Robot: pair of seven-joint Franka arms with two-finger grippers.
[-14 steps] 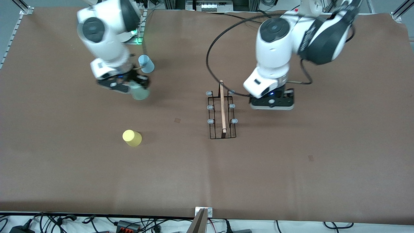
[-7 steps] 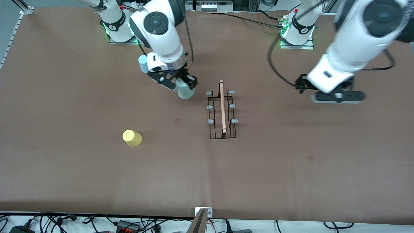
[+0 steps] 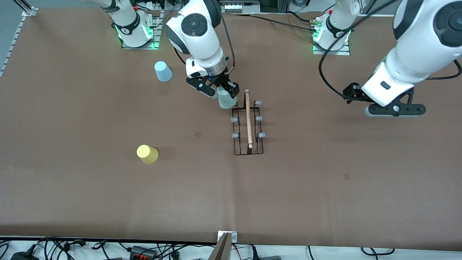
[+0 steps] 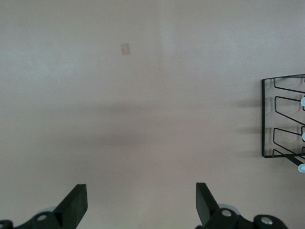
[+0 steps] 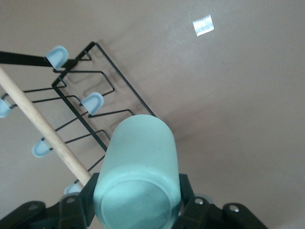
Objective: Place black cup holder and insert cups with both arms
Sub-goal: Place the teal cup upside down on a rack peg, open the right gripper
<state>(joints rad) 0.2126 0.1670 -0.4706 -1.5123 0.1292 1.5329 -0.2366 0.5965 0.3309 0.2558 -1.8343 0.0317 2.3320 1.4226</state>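
The black cup holder (image 3: 247,124) stands mid-table with its pale wooden rod (image 3: 248,119) on top and grey-tipped pegs; it also shows in the right wrist view (image 5: 81,119) and its edge in the left wrist view (image 4: 283,117). My right gripper (image 3: 220,90) is shut on the mint-green cup (image 3: 226,99), held over the holder's end nearest the robots; the cup (image 5: 138,176) shows at the bottom middle of the right wrist view. The light blue cup (image 3: 163,71) and the yellow cup (image 3: 147,154) rest on the table toward the right arm's end. My left gripper (image 3: 393,108) is open and empty (image 4: 140,205) over bare table.
The brown table cover (image 3: 325,187) spreads around the holder. The two arm bases (image 3: 131,30) (image 3: 334,34) stand along the table's edge by the robots. Cables and power strips (image 3: 144,249) lie off the table edge nearest the front camera.
My right gripper has carried the mint-green cup from beside the light blue cup over to the holder's end. My left gripper has moved away from the holder toward the left arm's end.
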